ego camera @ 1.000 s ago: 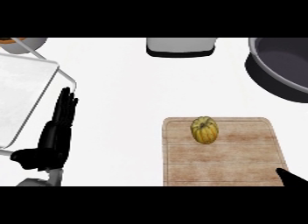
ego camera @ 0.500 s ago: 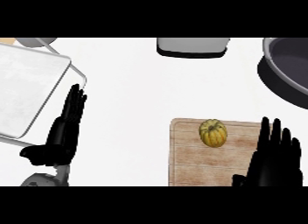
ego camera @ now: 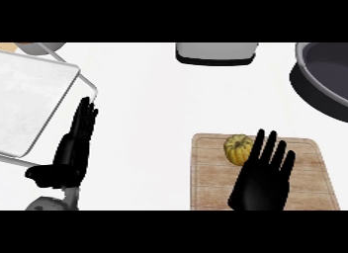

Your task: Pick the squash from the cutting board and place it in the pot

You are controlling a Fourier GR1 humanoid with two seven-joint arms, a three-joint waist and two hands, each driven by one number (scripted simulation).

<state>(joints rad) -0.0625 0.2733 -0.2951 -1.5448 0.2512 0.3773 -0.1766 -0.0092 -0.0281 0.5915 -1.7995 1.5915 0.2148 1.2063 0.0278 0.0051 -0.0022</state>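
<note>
Right hand (ego camera: 263,179) moved left over cutting board (ego camera: 308,190) since half second ago; fingers straight and spread, tips just beside squash (ego camera: 238,149). Squash on board, ungrasped. Pot (ego camera: 324,79) far right. Left hand (ego camera: 73,148) resting flat, fingers straight. Grasp next.

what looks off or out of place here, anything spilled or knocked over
Nothing stands out. The squash sits intact on the board, the right robot hand open beside it. The pot stands upright at the far right, and the left robot hand rests open by the tray. No spills show.
</note>
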